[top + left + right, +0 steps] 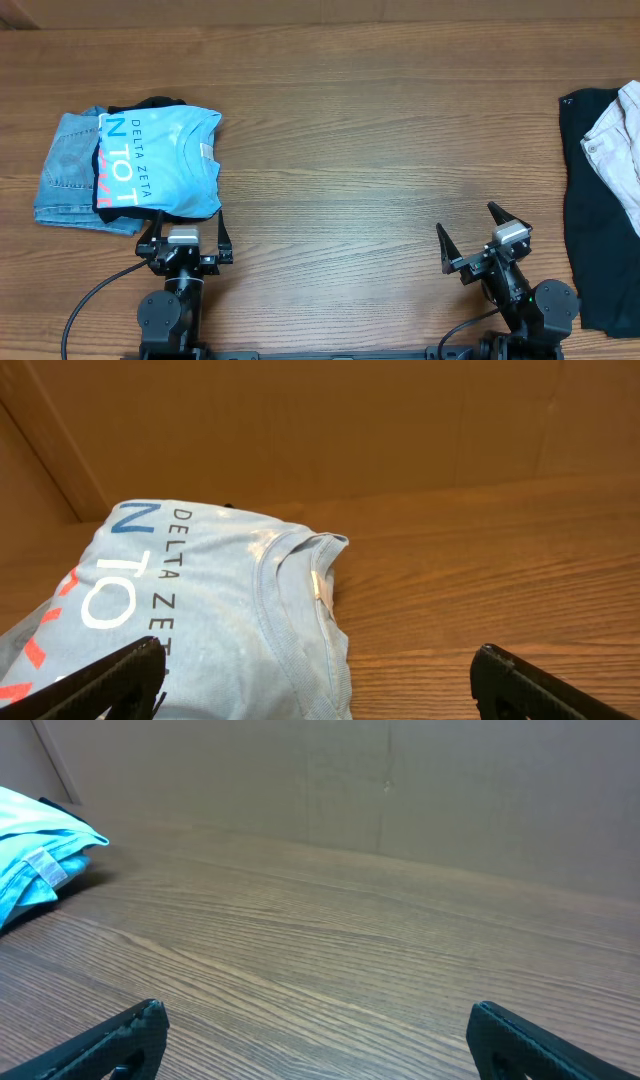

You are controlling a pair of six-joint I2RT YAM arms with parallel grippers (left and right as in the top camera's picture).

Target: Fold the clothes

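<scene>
The pale beige shorts (620, 140) lie at the far right edge of the overhead view, on top of a large black garment (590, 230), partly cut off by the frame. My right gripper (468, 236) is open and empty over bare wood, left of the black garment. My left gripper (186, 228) is open and empty at the near edge of the folded light blue "DELTA ZETA" T-shirt (160, 165). In the left wrist view the open fingers (320, 675) frame the shirt's collar (300, 570). The right wrist view shows open fingers (320, 1035) over bare table.
The blue T-shirt sits on a stack with a black item and folded blue denim (70, 170) at the left. The wooden table (360, 130) spans the middle. A brown wall (400, 790) backs the table's far edge.
</scene>
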